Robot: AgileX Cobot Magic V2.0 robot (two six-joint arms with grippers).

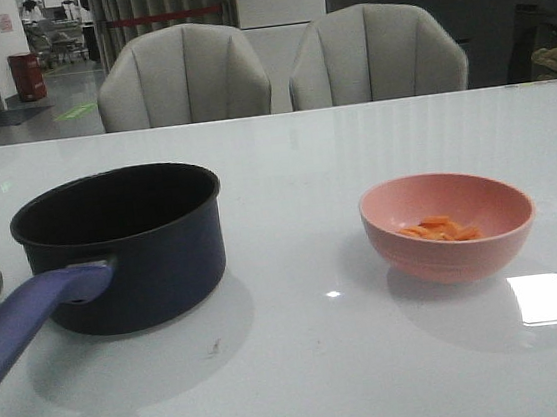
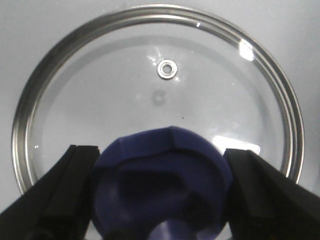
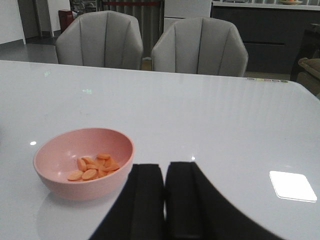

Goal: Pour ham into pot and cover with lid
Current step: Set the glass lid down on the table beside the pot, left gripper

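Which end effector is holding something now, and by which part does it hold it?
Neither. The left end effector is open, its fingers either side of the lid knob. The right end effector is shut on nothing.

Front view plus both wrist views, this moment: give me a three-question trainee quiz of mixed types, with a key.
1. True or false: the ham is already inside the pot.
2. Multiple choice: the left tool has its fingers on either side of
A. the pink bowl's rim
B. the lid's blue knob
C. the pot's handle
3. Fill in: in the right wrist view, the right tool has its fingers close ____, holding nothing.

Key
1. False. The ham lies in the pink bowl; the pot looks empty.
2. B. The fingers flank the knob of the glass lid, which lies on the table.
3. together.
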